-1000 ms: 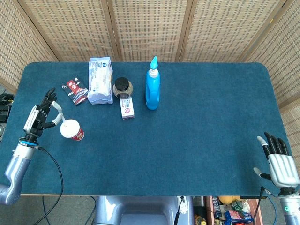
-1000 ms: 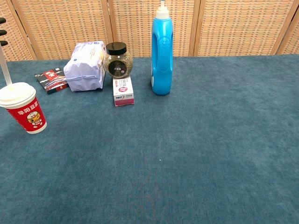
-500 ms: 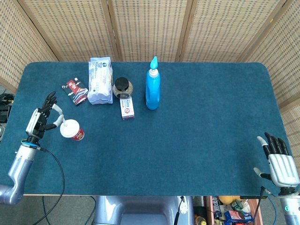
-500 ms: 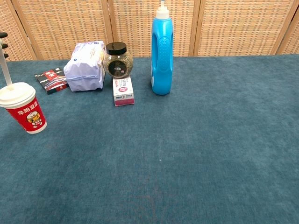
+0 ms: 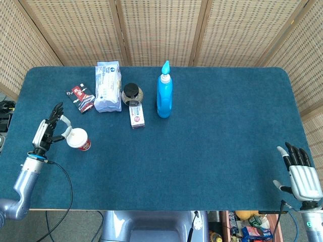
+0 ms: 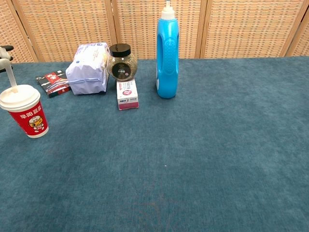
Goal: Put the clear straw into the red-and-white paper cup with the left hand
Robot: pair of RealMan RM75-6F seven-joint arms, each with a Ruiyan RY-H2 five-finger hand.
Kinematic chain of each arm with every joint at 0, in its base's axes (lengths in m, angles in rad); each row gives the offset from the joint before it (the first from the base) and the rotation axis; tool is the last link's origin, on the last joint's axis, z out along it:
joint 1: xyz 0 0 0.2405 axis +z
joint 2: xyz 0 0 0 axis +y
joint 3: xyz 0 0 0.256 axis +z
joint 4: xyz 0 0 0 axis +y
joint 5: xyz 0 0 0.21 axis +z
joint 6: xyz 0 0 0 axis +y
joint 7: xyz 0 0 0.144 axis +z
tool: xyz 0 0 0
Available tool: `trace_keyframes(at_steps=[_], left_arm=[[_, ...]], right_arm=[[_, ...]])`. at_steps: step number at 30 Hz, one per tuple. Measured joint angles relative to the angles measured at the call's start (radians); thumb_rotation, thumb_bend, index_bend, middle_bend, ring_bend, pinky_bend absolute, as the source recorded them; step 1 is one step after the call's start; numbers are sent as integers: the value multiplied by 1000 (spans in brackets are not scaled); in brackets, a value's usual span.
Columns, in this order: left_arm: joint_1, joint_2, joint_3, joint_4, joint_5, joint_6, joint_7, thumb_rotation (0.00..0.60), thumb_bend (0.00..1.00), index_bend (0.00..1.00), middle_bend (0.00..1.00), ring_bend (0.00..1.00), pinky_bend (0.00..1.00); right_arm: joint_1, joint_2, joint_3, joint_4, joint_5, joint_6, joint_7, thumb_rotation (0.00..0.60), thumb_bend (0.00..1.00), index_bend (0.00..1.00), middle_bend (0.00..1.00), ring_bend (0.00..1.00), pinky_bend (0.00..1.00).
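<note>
Now left robot hand [image 5: 48, 132] pinches clear straw [image 6: 9, 75] w/ tip in red-and-white paper cup [image 6: 23, 112] lid.

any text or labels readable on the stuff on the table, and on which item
red-and-white paper cup: a line of white Chinese characters above a cartoon picture, too blurred to read for certain.
small pink-and-white box: printed lines, too small to read.
white packet: faint print, unreadable.
dark sachet: markings blurred.
blue bottle: no text visible.

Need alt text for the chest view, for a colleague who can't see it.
A clear straw stands in the lid of a red-and-white paper cup at the table's left edge. Behind stand a blue bottle, jar, pouch and small box.
</note>
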Motion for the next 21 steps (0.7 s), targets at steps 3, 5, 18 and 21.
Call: trace_keyframes(at_steps=[3, 5, 18, 21], left_arm=[[3, 1, 3, 2, 1, 2, 4, 600, 459, 459, 0, 0, 0], [5, 3, 7, 3, 4, 2, 5, 600, 462, 318, 0, 0, 0], [24, 30, 5, -19, 13, 50, 13, 600, 377, 0, 0, 0, 0], [35, 51, 4, -37, 29, 97, 37, 600, 160, 0, 0, 0, 0]], right_arm=[[0, 0, 0, 1, 0, -1, 1, 600, 0, 0, 0, 0, 0], [0, 0, -1, 1, 0, -1, 1, 600, 0, 0, 0, 0, 0], [-1, 1, -1, -3, -3, 3, 1, 600, 0, 0, 0, 0, 0], [-2, 3, -1, -3, -3, 4, 3, 600, 0, 0, 0, 0, 0]])
